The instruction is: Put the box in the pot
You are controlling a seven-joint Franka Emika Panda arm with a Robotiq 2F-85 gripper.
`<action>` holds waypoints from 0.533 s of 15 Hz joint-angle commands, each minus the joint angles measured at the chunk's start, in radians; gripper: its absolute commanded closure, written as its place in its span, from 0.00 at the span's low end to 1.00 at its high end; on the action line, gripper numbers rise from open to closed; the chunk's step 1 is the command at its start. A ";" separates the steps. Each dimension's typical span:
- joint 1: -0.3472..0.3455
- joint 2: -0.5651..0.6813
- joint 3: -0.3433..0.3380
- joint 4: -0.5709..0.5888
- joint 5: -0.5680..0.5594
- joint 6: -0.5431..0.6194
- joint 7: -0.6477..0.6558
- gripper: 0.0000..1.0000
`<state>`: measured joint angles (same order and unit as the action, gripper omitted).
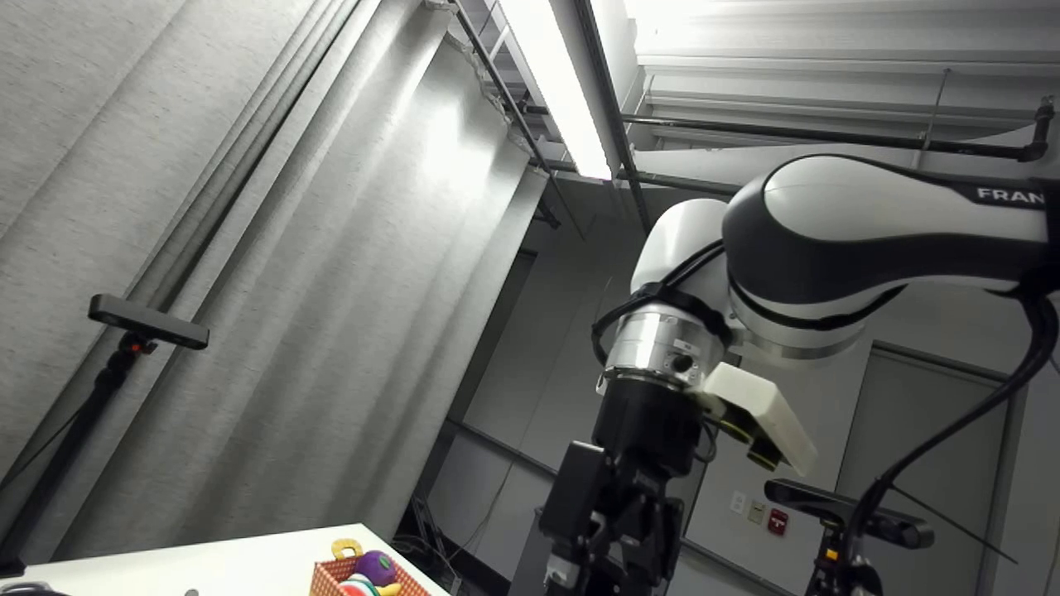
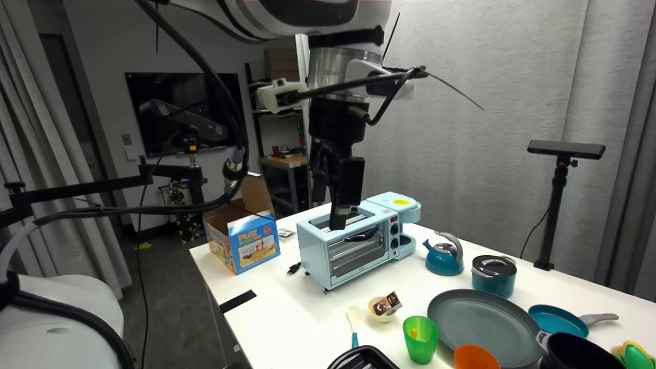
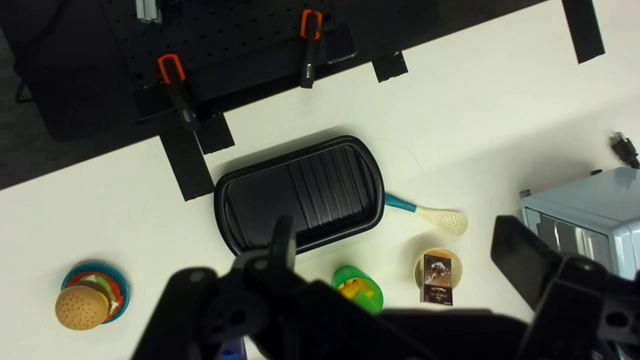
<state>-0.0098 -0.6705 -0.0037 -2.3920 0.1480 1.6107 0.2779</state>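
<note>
Wrist view: hand (image 3: 396, 240) spread wide, nothing between its tips. Task's box is most likely the small brown box (image 3: 438, 280), propped in the cream bowl (image 3: 456, 271), one end over the rim towards the bottom of the view. Long axis runs nearly up-down here, across the closing direction, so a grip on its long sides looks right. Risks: closing too low could snag the bowl and drag or tip it; closing off-centre could spin the box; a fingertip coming down wide could knock the green cup (image 3: 371, 303)

In an exterior view the small brown box tilts, raised end to the right. Target unclear: the teal pot (image 2: 493, 282) has its lid (image 2: 495, 265) on, so a release there would likely slide off; the black pot (image 2: 579, 351), cut by the frame, looks open. The blue carton (image 2: 252, 249) on the table (image 2: 287, 318) is a box too, so a wrong pick is possible. Hand overlaps the toaster oven (image 2: 359, 251), depth unclear, bump possible

In an exterior view with the toy-food basket (image 1: 325, 577), neither box nor pot shows, no axis readable
</note>
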 commanded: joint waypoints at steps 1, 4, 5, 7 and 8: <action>-0.039 0.022 0.027 0.008 -0.038 0.036 -0.012 0.00; -0.046 0.037 0.031 0.008 -0.066 0.074 -0.010 0.00; -0.048 0.043 0.033 0.005 -0.075 0.095 -0.009 0.00; -0.045 0.057 0.034 0.002 -0.088 0.131 -0.015 0.00; -0.043 0.065 0.036 -0.001 -0.095 0.151 -0.017 0.00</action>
<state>-0.0370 -0.6270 0.0150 -2.3921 0.0733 1.7104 0.2779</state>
